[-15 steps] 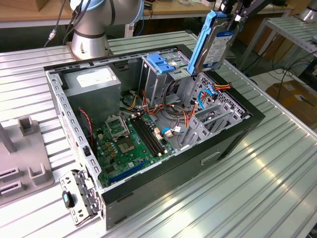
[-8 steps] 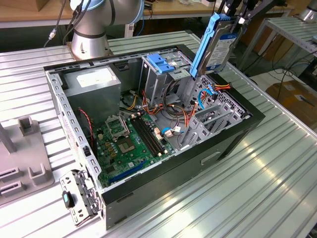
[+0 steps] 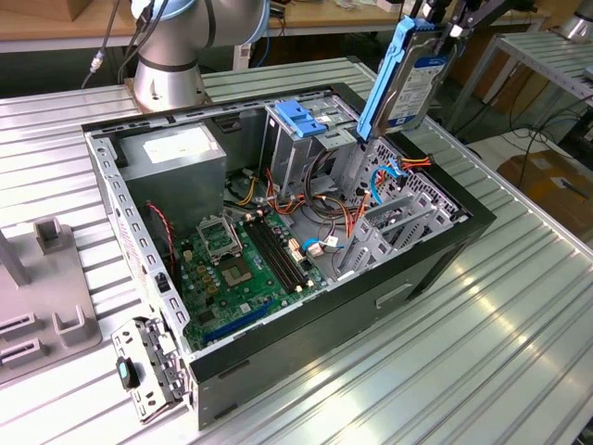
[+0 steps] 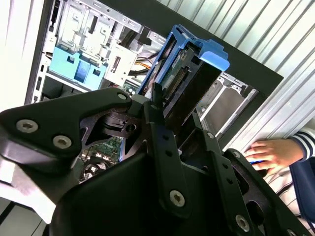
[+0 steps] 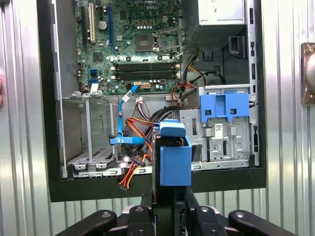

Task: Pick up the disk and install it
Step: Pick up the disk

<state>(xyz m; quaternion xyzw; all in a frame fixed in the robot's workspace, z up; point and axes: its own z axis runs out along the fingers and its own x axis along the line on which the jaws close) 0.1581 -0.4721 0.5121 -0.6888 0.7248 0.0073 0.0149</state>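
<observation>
The pick-up part of the task was judged done. The disk (image 3: 406, 79) was gripped between the two fingers of the gripper (image 4: 176, 107), which was closed against its sides, and it was held in the air, on edge and tilted. In the exterior view it was seen above the far corner of the open computer case (image 3: 435, 260) on that view's right, over the metal drive bays. Whether its lower end touched the metalwork beneath could not be told.

The installing was judged not yet done: the disk was seated in no bay, and the empty drive cage (image 5: 86, 123) was seen bare in the first wrist view, with loose orange and blue cables lying just beside it.

By count, one disk was seen and one gripper. One computer case lay open on the slatted metal table (image 3: 519, 352). Inside it were counted one grey power-supply box (image 3: 176, 153), one green motherboard (image 3: 236, 269) and two metal cages, of which the taller carried one light-blue latch (image 3: 301, 116). One hand (image 4: 270, 152) of a person was seen resting on the table outside the case in the second wrist view, well apart from the disk.
</observation>
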